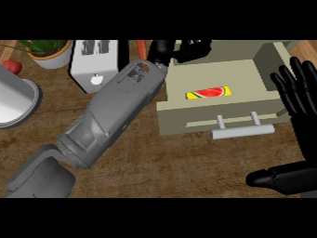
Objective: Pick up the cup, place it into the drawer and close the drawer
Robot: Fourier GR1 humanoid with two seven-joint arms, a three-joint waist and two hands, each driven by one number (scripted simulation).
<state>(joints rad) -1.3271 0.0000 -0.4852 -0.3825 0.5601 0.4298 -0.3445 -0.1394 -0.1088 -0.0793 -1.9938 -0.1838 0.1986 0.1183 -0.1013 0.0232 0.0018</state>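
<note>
Left hand (181, 49): one, fingers curled, over rear edge of drawer unit (219, 100); red object (141, 46), possibly cup, just beside it; grasp, axis and facing indiscernible. Right hand (301, 93): one, fingers straight, resting right of unit. Drawer: one, handle (241, 131) toward robot. Beyond left forearm: one toaster (95, 62), one potted plant (48, 49), one grey cylinder (6, 100).

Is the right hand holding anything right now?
No. The right hand is open at the view's right edge, fingers straight and pointing up, beside the drawer, with nothing in it.
</note>
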